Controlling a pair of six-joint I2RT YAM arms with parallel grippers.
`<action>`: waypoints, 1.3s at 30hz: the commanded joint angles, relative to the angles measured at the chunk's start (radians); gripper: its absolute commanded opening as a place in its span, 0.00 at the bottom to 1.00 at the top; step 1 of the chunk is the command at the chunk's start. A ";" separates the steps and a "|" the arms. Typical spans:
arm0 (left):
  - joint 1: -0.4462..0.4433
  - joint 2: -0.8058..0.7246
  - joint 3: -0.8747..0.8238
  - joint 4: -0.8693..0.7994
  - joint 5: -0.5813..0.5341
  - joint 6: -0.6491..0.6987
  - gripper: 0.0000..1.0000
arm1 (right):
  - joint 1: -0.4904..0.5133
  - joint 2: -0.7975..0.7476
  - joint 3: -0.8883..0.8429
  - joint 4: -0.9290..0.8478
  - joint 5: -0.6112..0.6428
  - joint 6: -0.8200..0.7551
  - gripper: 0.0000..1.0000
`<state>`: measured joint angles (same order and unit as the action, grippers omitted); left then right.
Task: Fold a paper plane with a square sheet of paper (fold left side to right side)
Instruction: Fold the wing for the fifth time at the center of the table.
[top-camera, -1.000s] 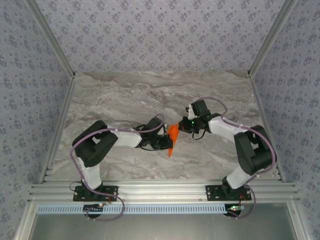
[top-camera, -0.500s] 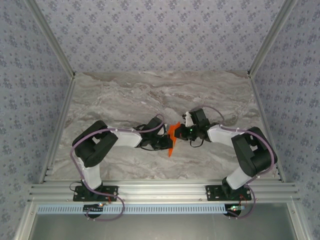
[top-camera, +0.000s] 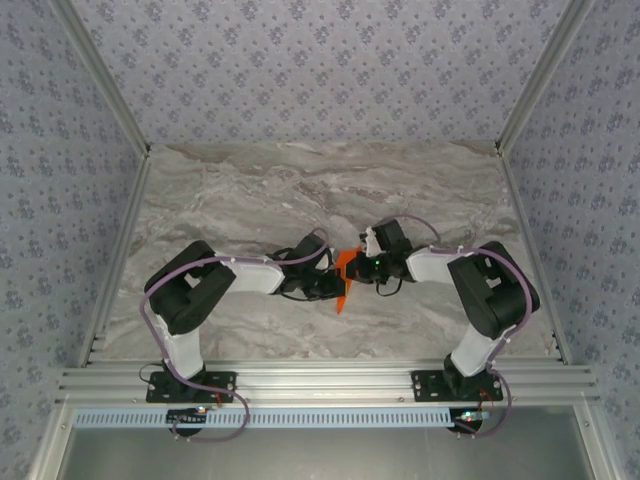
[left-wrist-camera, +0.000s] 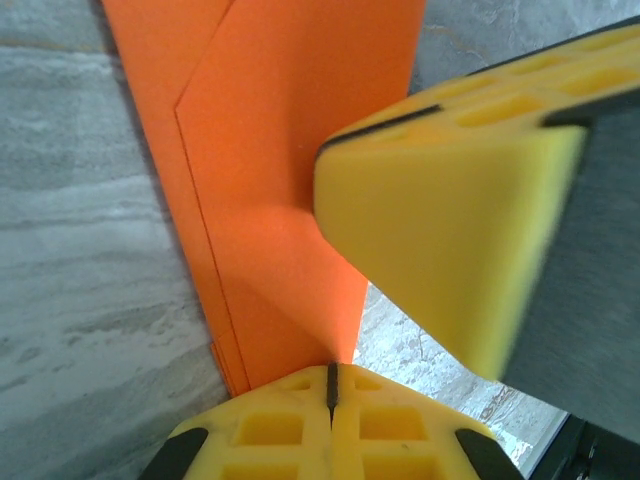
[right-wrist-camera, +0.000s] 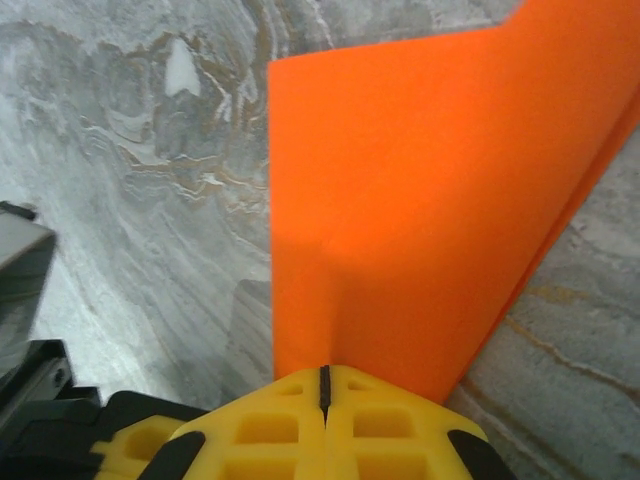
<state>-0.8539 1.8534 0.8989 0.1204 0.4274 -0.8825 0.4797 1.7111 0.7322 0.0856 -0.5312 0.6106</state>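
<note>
Left gripper (left-wrist-camera: 330, 382) holds down the orange paper plane (right-wrist-camera: 420, 180) and right gripper presses its shut tips on it, pinning its folded layers together, probably to set the crease.

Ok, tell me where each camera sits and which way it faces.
Top external: above and behind the bases, looking down on the table; the left arm and right arm meet at the orange paper.
Left wrist: on the left arm, looking along the shut left pincer at the paper.
Right wrist: on the right arm, looking along the shut right pincer at the paper.
Shared: both wrist views show the orange paper over marble.
</note>
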 joint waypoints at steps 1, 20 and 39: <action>-0.010 0.037 -0.022 -0.146 -0.059 0.000 0.04 | -0.010 0.045 0.033 -0.028 0.028 -0.060 0.01; -0.010 0.041 -0.025 -0.162 -0.064 0.001 0.03 | -0.105 0.132 0.150 -0.097 -0.001 -0.151 0.01; -0.011 0.041 -0.025 -0.162 -0.062 0.003 0.03 | -0.212 0.258 0.344 -0.221 -0.010 -0.226 0.01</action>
<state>-0.8558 1.8534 0.9028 0.1261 0.3847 -0.8829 0.3107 1.9278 1.0321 -0.1329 -0.6628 0.4274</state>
